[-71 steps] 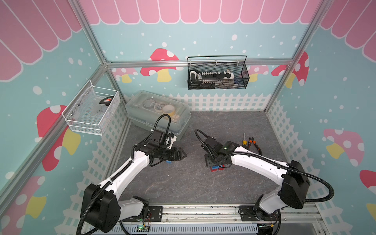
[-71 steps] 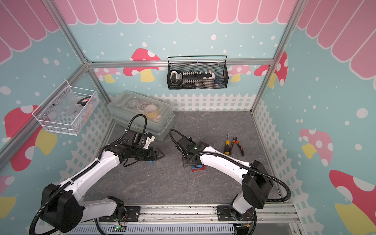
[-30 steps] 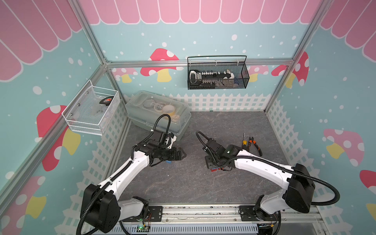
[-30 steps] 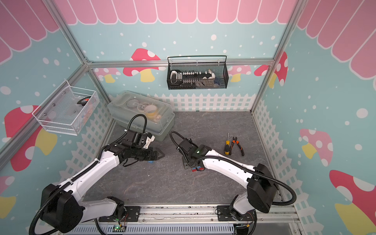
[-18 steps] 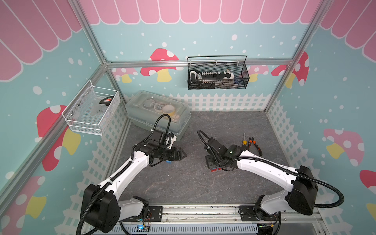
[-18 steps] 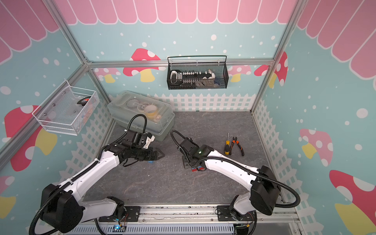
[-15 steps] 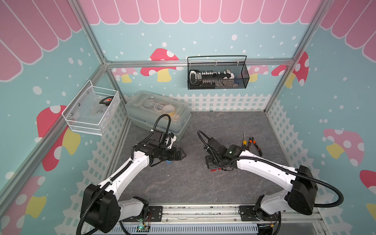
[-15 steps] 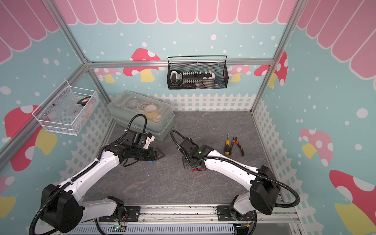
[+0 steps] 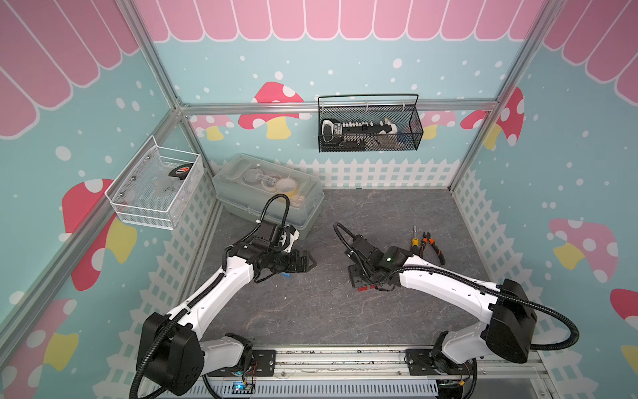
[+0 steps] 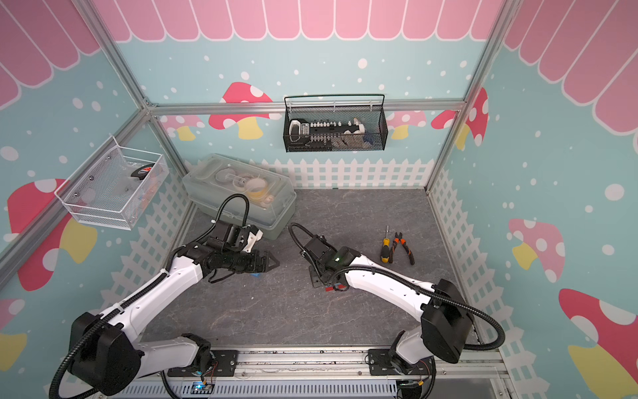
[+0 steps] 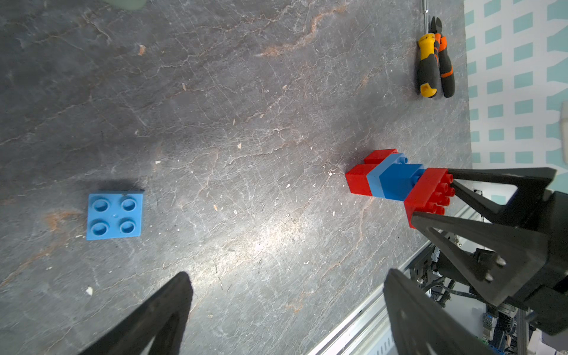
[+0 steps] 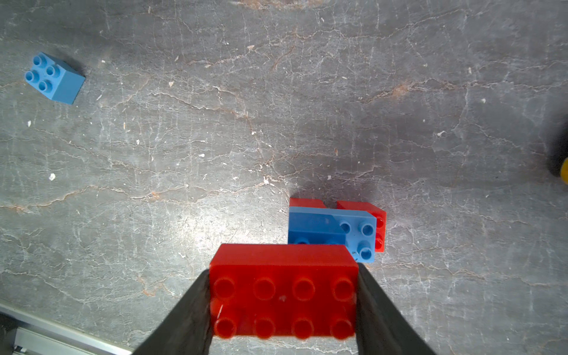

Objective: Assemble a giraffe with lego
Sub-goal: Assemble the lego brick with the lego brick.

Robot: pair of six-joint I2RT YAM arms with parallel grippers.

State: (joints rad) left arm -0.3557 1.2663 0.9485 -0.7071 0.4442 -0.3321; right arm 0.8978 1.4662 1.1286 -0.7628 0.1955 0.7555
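Red moulded plastic long brick (image 12: 282, 295), glossy, hard-edged, eight round studs: clamped across its length in the right gripper (image 12: 282, 276) and held against the top of the giraffe (image 12: 335, 230).

Stands upright near the middle of the dark grey stone-patterned mat (image 11: 246, 92), in front of the right arm. Built so far and joined:
- two red square leg bricks (image 12: 362, 207)
- one long light-blue body brick (image 12: 359, 233)
- one darker blue neck brick (image 12: 316, 224)

Judged to be at the head-fitting step. Judged not fully pressed home: blue stud visible between neck and head in the left wrist view. Cannot tell for certain.

Left to fit: the light-blue square four-stud brick (image 11: 114, 215), lying loose and studs-up on the mat, well apart from the figure, near the left gripper (image 11: 285, 276). Left jaws spread wide, holding nothing.

Further out on the mat: yellow-handled screwdriver (image 11: 425, 61) and orange-handled pliers (image 11: 444, 61), side by side, rubbery black grips, untouched.

Mat surface matt, veined with pale and rust-coloured cracks, flecked with light crumbs.
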